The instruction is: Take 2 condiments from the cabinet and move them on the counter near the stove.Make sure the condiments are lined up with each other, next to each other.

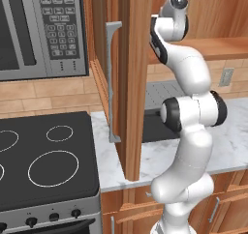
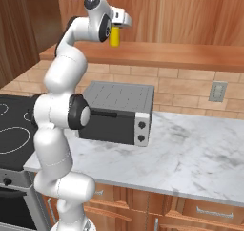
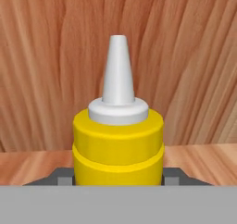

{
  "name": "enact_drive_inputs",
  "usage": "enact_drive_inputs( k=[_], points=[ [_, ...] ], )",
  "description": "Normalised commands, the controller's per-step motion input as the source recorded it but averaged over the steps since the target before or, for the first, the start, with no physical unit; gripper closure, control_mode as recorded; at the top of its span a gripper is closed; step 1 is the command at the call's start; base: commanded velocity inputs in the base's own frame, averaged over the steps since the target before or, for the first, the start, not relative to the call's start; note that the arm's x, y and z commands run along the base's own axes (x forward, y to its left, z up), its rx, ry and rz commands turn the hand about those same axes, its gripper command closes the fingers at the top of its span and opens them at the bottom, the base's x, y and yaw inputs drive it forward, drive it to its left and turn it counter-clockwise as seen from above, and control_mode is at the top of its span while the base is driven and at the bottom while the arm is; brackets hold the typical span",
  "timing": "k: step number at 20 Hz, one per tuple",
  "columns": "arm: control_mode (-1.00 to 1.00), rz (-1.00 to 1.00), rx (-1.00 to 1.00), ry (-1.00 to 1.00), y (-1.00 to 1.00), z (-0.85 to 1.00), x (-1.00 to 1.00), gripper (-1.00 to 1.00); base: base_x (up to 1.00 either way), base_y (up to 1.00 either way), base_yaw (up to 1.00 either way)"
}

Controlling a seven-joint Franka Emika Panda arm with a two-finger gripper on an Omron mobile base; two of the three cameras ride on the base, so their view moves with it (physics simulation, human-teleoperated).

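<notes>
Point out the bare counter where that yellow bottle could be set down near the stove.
Between the stove and the open cabinet door, the marble counter shows a narrow bare strip, crowded by the door's edge. Right of the toaster oven lies a wide bare stretch, though farther away. The gripper holds the yellow bottle on the shelf.

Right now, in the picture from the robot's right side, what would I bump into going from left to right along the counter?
Stove → robot arm → toaster oven → bare counter → wall socket on the tiles behind.
</notes>
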Motion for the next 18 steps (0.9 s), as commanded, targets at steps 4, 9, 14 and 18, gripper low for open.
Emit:
enact_drive_inputs(
  k=[4, 9, 14, 18],
  points=[
    [-1.0, 0.0, 0.01, -0.09, 0.0, 0.0, -0.79, 1.0, 0.0, 0.0, 0.0],
    [-1.0, 0.0, 0.02, -0.11, 0.0, 0.0, -0.99, 1.0, 0.0, 0.0, 0.0],
    [-1.0, 0.0, 0.02, -0.1, 0.0, 0.0, -1.0, 1.0, 0.0, 0.0, 0.0],
    [-1.0, 0.0, 0.01, -0.03, 0.0, 0.08, -1.0, 1.0, 0.0, 0.0, 0.0]
  ],
)
